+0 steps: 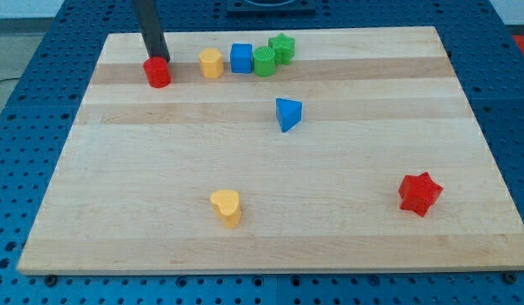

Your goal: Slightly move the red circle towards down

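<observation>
The red circle sits near the view's top left of the wooden board. My tip is at the red circle's top edge, touching or nearly touching it, with the dark rod rising out of the view's top. A yellow block, a blue cube and two green blocks stand in a row to the right of the red circle.
A blue triangle lies near the board's middle. A yellow heart lies towards the view's bottom. A red star lies at the lower right. Blue perforated table surrounds the board.
</observation>
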Available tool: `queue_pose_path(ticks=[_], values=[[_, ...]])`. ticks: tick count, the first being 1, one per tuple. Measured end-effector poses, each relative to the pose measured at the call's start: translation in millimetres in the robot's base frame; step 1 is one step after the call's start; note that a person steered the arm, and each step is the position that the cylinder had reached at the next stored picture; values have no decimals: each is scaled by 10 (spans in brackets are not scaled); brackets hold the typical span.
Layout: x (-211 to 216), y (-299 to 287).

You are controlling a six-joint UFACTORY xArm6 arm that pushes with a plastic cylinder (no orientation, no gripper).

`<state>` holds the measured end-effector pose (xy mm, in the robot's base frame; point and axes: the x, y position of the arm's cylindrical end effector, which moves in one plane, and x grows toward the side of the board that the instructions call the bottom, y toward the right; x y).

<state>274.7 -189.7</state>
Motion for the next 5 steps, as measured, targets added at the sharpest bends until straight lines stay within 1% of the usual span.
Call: queue_pose_path(ticks=[2,3,4,5], values=[[71,0],[368,77],[527,-96],[846,-96]])
